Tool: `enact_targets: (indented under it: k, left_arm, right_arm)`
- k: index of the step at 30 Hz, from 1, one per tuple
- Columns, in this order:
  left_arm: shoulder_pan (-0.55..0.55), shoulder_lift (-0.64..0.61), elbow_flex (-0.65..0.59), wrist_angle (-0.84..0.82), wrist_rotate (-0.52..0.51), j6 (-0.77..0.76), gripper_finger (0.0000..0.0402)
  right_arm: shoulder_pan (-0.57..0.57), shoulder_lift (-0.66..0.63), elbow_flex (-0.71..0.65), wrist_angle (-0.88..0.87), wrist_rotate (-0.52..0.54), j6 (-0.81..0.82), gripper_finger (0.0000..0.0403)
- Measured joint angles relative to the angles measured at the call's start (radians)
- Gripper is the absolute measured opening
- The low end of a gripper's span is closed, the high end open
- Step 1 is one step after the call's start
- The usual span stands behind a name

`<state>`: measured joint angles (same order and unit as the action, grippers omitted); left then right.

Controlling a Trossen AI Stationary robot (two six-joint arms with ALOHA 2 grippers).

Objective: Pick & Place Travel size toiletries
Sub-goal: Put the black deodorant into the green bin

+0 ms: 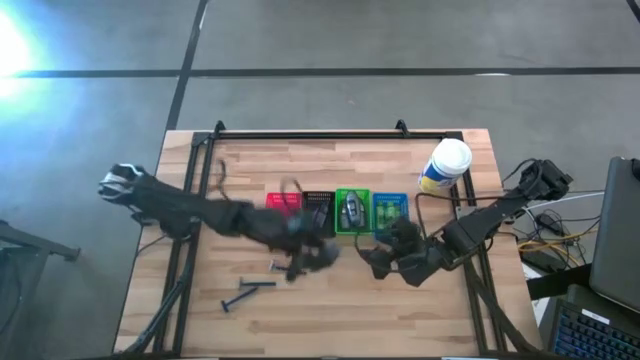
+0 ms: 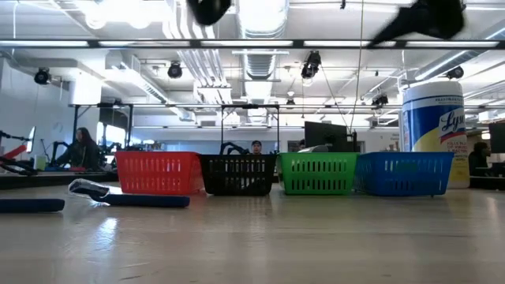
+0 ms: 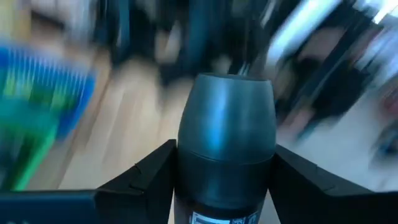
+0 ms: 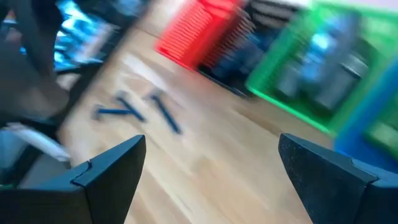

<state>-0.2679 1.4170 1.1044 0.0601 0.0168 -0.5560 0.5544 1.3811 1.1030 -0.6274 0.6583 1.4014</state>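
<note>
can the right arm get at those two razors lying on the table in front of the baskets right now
Probably yes. The right pincer is open and empty, and bare wood lies between it and the two razors. The left pincer, shut on a dark tube, sits close beside them and could crowd the approach.

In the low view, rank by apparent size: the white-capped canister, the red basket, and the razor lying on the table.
1. White-capped canister, though partly hidden behind the blue basket.
2. Red basket.
3. Razor, thinnest, though nearer the camera.
</note>
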Motion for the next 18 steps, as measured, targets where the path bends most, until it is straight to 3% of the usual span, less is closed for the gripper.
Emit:
enact_targets:
  k: [4,10,13,18]
  left_arm:
    - [0.069,-0.074,-0.075,0.347,0.023,-0.058,0.0211]
    - [0.101,-0.049,-0.133,0.651,0.063,-0.099,0.0211]
    - [0.103,-0.022,-0.133,0.802,0.094,-0.136,0.0211]
    - [0.110,0.012,-0.109,0.758,0.029,-0.117,0.0211]
  right_arm:
    - [0.002,0.000,0.000,0.277,0.070,-0.304,0.0363]
    - [-0.011,-0.006,0.000,0.676,0.120,-0.760,0.0363]
    - [-0.028,-0.006,0.000,0.753,0.110,-0.845,0.0363]
    - [-0.052,-0.008,0.008,0.754,0.079,-0.863,0.0363]
